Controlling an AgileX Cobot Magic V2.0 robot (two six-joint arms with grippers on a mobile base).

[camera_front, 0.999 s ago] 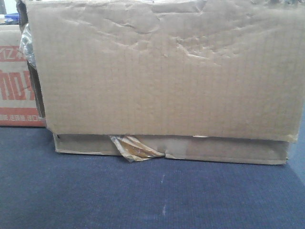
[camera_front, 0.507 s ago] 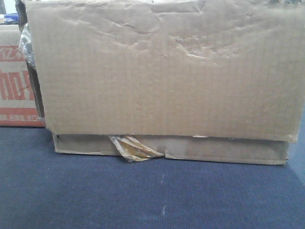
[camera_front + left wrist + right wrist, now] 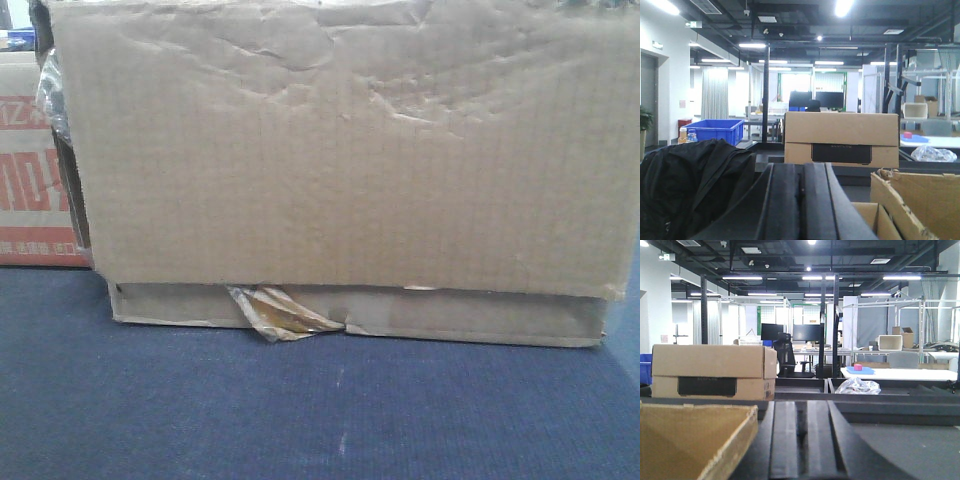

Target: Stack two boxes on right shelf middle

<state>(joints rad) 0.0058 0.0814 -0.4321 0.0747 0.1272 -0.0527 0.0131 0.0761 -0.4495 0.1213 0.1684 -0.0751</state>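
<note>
A large worn brown cardboard box (image 3: 340,160) fills the front view, standing on blue carpet (image 3: 300,410), with torn tape (image 3: 280,312) at its lower edge. Its open torn rim shows in the left wrist view (image 3: 910,200) and in the right wrist view (image 3: 690,440). A second closed brown box with a dark handle slot stands farther off in the left wrist view (image 3: 841,139) and in the right wrist view (image 3: 714,372). My left gripper (image 3: 801,197) is shut and empty beside the open box. My right gripper (image 3: 801,440) is shut and empty. The shelf is not in view.
A white carton with red print (image 3: 30,190) stands behind the big box at the left. A black cloth heap (image 3: 690,185) lies left of my left gripper. A blue crate (image 3: 715,131) and a clear plastic bag (image 3: 857,386) sit farther back among racks and desks.
The big box and the printed carton have not moved in the front view. Nothing differs.
</note>
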